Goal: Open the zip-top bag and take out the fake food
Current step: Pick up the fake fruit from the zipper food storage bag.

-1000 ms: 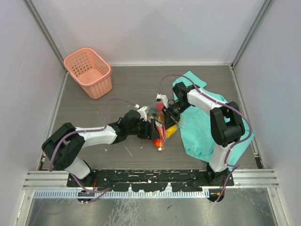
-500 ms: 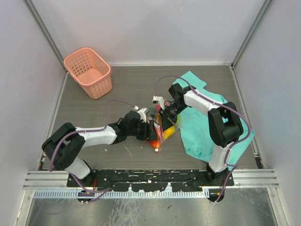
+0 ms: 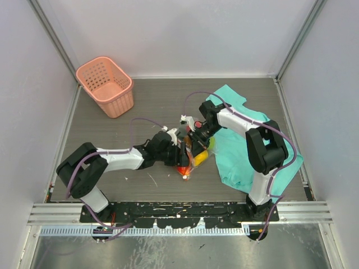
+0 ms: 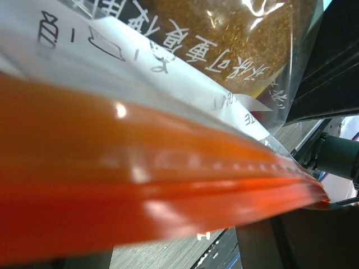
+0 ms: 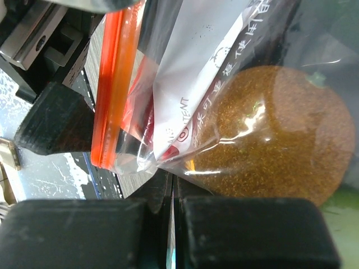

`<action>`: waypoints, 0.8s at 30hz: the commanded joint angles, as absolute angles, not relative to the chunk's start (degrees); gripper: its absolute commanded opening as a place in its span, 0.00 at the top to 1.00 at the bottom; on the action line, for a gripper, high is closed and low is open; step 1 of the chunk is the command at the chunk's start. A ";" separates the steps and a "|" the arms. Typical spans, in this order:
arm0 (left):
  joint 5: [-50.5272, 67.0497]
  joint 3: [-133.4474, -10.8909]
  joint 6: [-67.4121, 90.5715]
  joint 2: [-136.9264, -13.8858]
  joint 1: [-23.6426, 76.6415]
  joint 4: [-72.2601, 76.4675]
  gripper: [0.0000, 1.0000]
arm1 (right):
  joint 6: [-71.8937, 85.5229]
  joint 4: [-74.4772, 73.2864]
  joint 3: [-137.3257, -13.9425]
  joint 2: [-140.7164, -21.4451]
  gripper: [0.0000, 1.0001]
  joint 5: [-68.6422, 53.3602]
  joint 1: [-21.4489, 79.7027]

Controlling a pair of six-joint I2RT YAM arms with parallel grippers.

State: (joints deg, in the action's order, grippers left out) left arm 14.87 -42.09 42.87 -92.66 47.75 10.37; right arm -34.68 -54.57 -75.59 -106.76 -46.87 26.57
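The zip-top bag (image 3: 190, 158) lies mid-table between my two grippers, with red, orange and yellow fake food (image 3: 197, 158) inside. My right gripper (image 3: 196, 137) is shut on a fold of the clear plastic (image 5: 173, 196), beside the white label (image 5: 196, 84) and a glittery orange fruit (image 5: 275, 129). The red-orange zip strip (image 5: 109, 89) runs along the bag's left edge. My left gripper (image 3: 180, 152) is right at the bag. The strip (image 4: 140, 185) fills its view and hides the tips. Its fingers (image 4: 275, 246) stand apart with table showing between. The white slider (image 3: 185, 176) is at the strip's near end.
A pink basket (image 3: 105, 85) stands at the back left. A teal cloth (image 3: 247, 145) lies on the right under my right arm. White walls close the table on three sides, and a metal rail (image 3: 179, 210) runs along the front edge.
My right gripper has drawn the bag leftward, and the bag's near end has shifted left. My left gripper has dipped a little, up against the bag.
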 commanded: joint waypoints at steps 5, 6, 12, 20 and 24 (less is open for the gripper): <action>12.13 -44.04 40.24 -92.21 47.95 9.66 0.56 | -33.57 -52.79 -76.59 -106.62 0.98 -48.59 26.76; 12.13 -43.89 39.87 -91.66 47.87 9.59 0.62 | -33.35 -52.53 -76.47 -106.57 0.98 -48.34 26.56; 12.79 -41.58 38.02 -87.50 46.50 9.15 0.76 | -32.64 -51.79 -76.29 -106.18 0.96 -47.93 25.35; 13.88 -35.26 43.74 -83.27 43.23 16.64 0.86 | -31.01 -49.55 -75.47 -105.86 0.93 -46.93 24.93; 12.76 -31.61 47.24 -81.83 42.23 22.44 0.87 | -28.33 -46.68 -74.47 -105.27 0.92 -46.80 24.82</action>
